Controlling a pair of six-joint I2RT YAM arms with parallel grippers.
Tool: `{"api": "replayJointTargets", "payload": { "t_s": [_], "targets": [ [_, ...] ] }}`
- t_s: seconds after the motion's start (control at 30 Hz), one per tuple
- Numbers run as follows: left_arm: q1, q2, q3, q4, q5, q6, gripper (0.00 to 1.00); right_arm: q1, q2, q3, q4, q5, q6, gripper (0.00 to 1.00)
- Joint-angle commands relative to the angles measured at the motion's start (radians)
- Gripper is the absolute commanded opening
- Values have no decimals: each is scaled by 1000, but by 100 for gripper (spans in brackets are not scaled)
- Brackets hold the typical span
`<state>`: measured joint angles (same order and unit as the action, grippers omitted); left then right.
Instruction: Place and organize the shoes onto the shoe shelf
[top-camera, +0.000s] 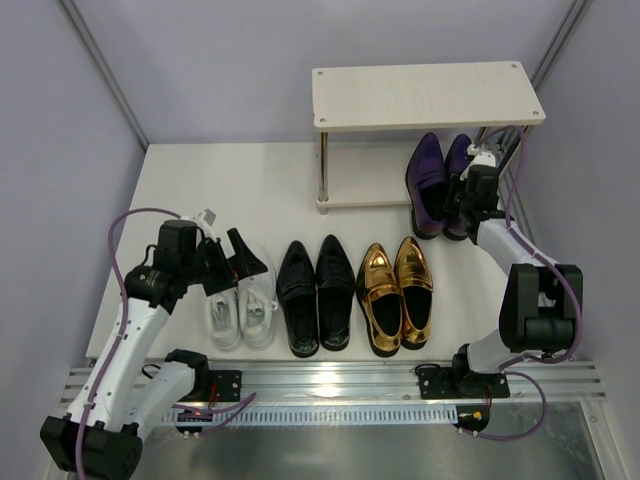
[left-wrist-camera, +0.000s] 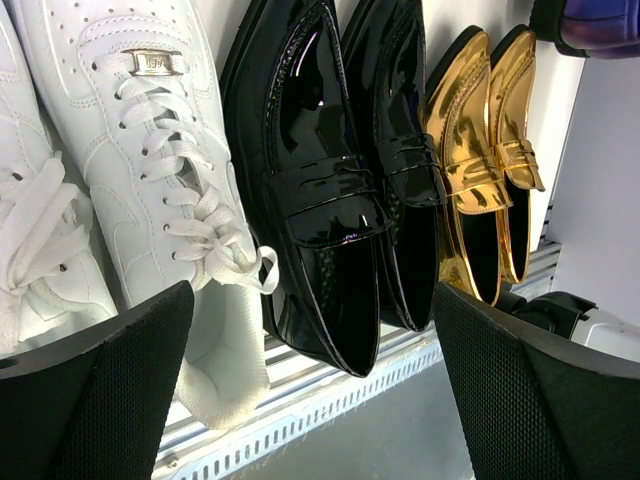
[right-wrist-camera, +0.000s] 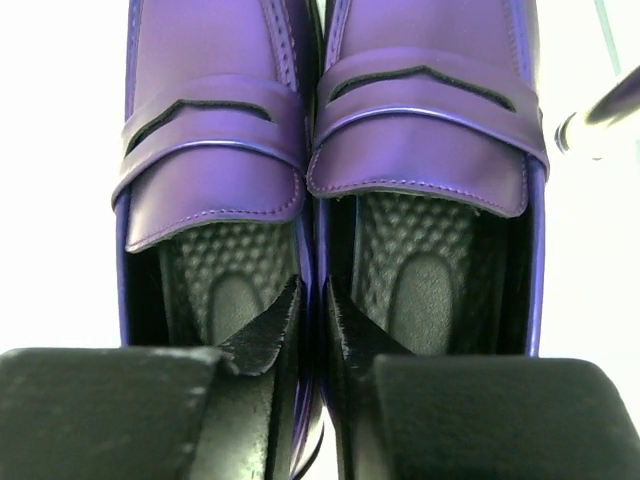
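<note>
Right now the right gripper (right-wrist-camera: 311, 318) has one finger down inside each of the purple loafers (right-wrist-camera: 215, 150), pinching their two inner walls together. Both shoes lie with toes under the top board of the shoe shelf (top-camera: 430, 95), at its right side, heels toward the arm. To finish well, seat them squarely and parallel, then let go slowly and lift straight up so neither heel drags. The left gripper (left-wrist-camera: 310, 390) hangs wide open over the white sneakers (left-wrist-camera: 130, 150).
</note>
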<state>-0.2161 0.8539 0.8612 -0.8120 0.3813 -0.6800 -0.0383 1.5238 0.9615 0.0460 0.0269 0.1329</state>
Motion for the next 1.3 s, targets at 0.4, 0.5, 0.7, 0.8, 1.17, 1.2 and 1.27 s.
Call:
{"api": "replayJointTargets", "payload": {
  "t_s": [0.4, 0.5, 0.7, 0.8, 1.17, 1.2, 1.27],
  "targets": [
    [-5, -61, -17, 4, 4, -16, 100, 3, -129, -121, 144, 18, 19, 62],
    [-5, -59, -22, 2, 5, -15, 100, 3, -126, -144, 131, 60, 17, 63],
    [-5, -56, -19, 1, 4, -12, 100, 3, -83, -149, 120, 73, 16, 52],
    [-5, -50, -14, -1, 4, -7, 100, 3, -42, -116, 111, 56, 16, 31],
    [-5, -44, -7, -10, -9, 0, 100, 3, -122, -32, 123, 71, -18, 4],
    [-5, -42, -8, -10, -7, -1, 100, 3, -152, -32, 146, 73, -29, 4],
    [-5, -39, -8, -6, -4, -3, 100, 3, -169, -7, 155, 67, -44, 4]
  ]
}}
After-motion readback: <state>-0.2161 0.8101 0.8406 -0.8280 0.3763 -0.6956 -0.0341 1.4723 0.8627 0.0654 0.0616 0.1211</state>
